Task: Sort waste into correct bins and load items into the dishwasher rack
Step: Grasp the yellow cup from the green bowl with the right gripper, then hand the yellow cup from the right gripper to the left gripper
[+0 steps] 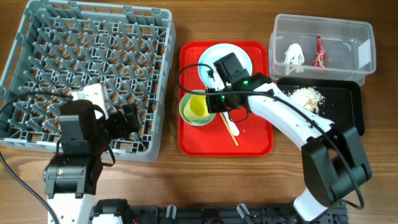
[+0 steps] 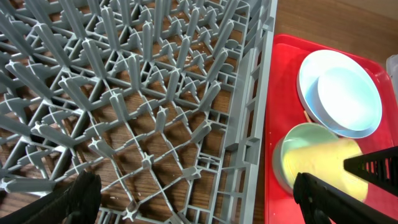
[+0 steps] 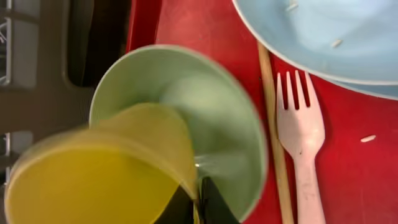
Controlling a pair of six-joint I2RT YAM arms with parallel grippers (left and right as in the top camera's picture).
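Note:
My right gripper (image 1: 216,103) (image 3: 198,200) is shut on the rim of the small yellow cup (image 1: 198,110) (image 3: 93,177), which is tilted inside the pale green bowl (image 1: 186,116) (image 3: 214,106) on the red tray (image 1: 252,140). The pale blue bowl (image 2: 349,102) sits on the pale blue plate (image 1: 241,59) (image 2: 309,78) behind it. The white fork (image 1: 232,126) (image 3: 303,140) and the chopsticks (image 1: 234,138) (image 3: 272,118) lie next to the green bowl. My left gripper (image 1: 127,121) (image 2: 199,199) is open and empty over the grey rack's (image 1: 87,56) (image 2: 155,93) front right corner.
The clear tub (image 1: 336,30) at the back right holds a white tissue (image 1: 293,55) and a red wrapper (image 1: 319,53). The black tray (image 1: 348,109) in front of it holds whitish crumbs (image 1: 306,96). A few crumbs lie on the red tray.

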